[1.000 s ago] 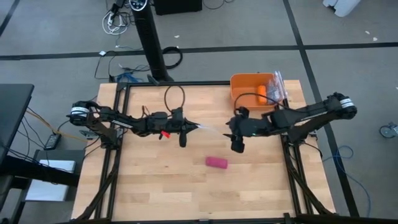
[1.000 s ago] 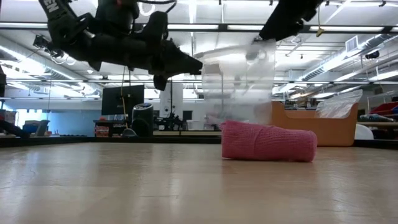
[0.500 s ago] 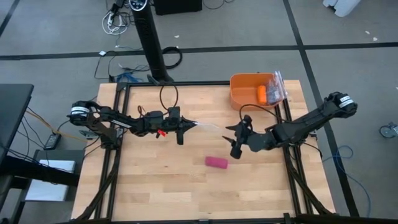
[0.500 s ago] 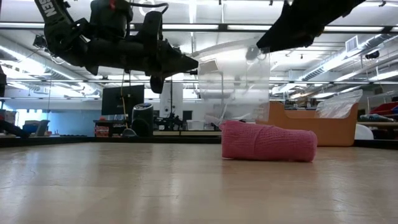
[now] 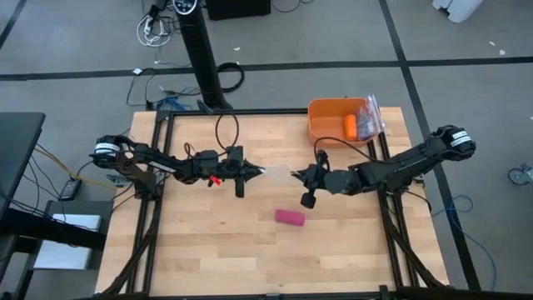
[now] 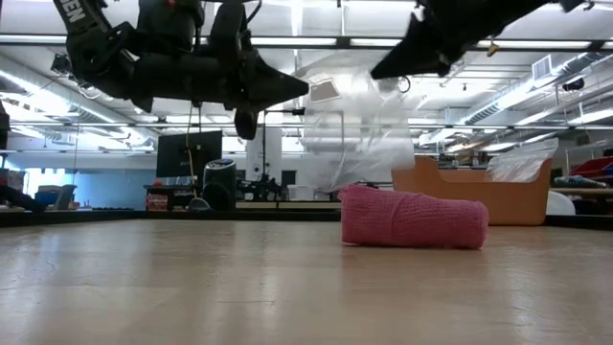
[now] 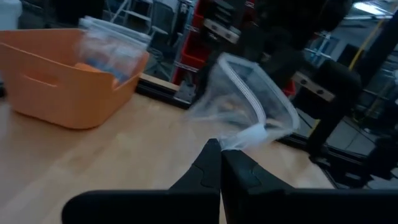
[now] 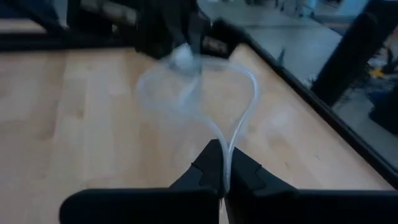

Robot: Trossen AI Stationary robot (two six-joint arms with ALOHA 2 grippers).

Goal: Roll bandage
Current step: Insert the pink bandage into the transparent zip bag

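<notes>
Two grippers, left and right, each pinch one rim of a clear bag at centre frame, above the rolled bandage lying lower-centre; next likely spreading the bag's mouth to bag it.

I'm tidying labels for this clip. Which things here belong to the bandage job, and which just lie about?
In use:
- bandage, rolled, on the table
- clear plastic bag, held between both grippers

Lying about:
- orange bin
- orange roll inside it
</notes>
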